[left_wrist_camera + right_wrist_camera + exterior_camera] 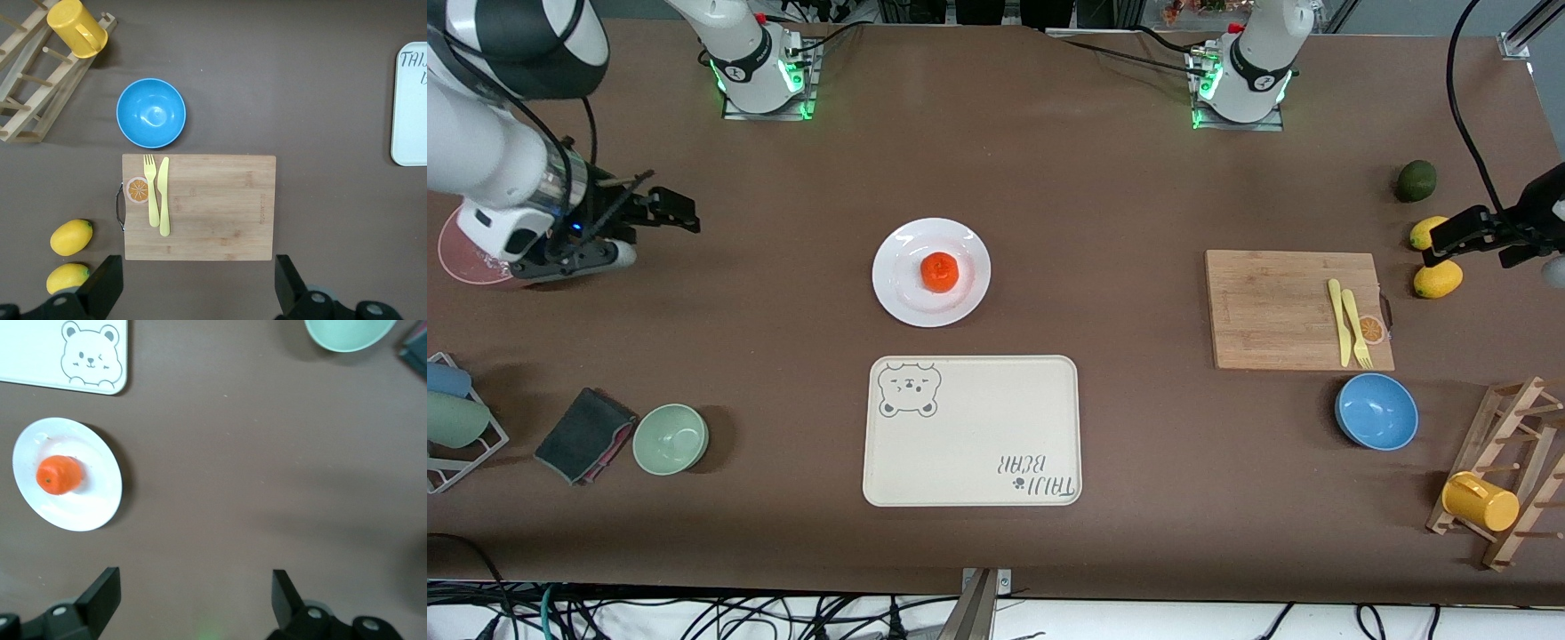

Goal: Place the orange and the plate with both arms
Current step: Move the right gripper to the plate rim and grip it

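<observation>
The orange (pixel 939 271) sits in the middle of the white plate (pixel 903 298), which rests on the table's centre. In the right wrist view the orange (pixel 59 475) and the plate (pixel 90 510) lie off to one side of the fingers. My right gripper (pixel 649 233) hangs open and holds nothing, over bare table toward the right arm's end (pixel 197 603). My left gripper (pixel 1485 244) is open too, up by the lemons at the left arm's end, over bare table just off the cutting board's edge (pixel 199 287).
A cream bear-print tray (pixel 971 431) lies nearer the camera than the plate. A cutting board (pixel 1272 311) carries a yellow fork and knife. Around it are a blue bowl (pixel 1376 411), two lemons (pixel 1438 279), a green fruit (pixel 1416 180) and a rack with a yellow mug (pixel 1480 502). A green bowl (pixel 671 438) and a cloth (pixel 583 436) lie toward the right arm's end.
</observation>
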